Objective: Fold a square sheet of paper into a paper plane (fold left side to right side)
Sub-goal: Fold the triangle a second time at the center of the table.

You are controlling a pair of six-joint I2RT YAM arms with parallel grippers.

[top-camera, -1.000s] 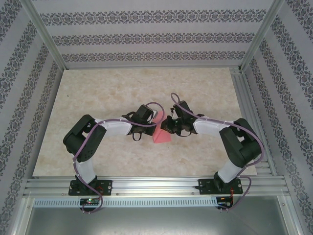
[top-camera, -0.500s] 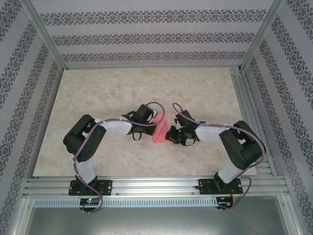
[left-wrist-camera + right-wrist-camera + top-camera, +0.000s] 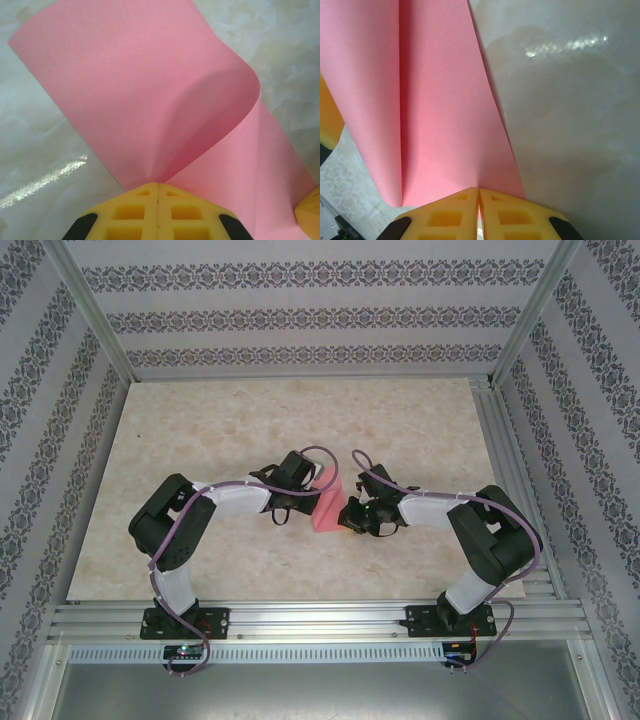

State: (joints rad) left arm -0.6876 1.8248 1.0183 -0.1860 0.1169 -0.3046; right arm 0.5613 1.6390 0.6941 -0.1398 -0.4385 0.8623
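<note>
1. Top external view: at the near edge of the tabletop (image 3: pixel 200 550), two black-and-white arms (image 3: pixel 175 530) are seen bolted to an aluminium rail (image 3: pixel 320 618), each bent inward at the elbow.
2. Between the wrists, about midway between the left and right edges of the tabletop, the square sheet of paper (image 3: pixel 330 505) is held as a narrow pink-red strip.
3. The left gripper (image 3: pixel 312 498) is set against the sheet's left side, and the right gripper (image 3: pixel 346 514) against its right side, near the strip's nearer end.
4. From the left wrist, the left gripper's yellow fingertips (image 3: pixel 130 212) are shown pressed together, with the paper pinched between them. From that pinch the sheet is curled over itself in a soft, uncreased loop, its lower layer laid towards the marbled surface. A yellow finger of the right gripper is glimpsed at the lower right, touching the sheet.
5. From the right wrist, the right gripper's fingertips (image 3: pixel 445 217) are likewise closed on the paper. Two layers are visible, joined by a rounded fold along the left. A finger of the left gripper is caught at the left border.
6. Beyond the far edge of the tabletop, patterned walls (image 3: pixel 320 315) are seen.
</note>
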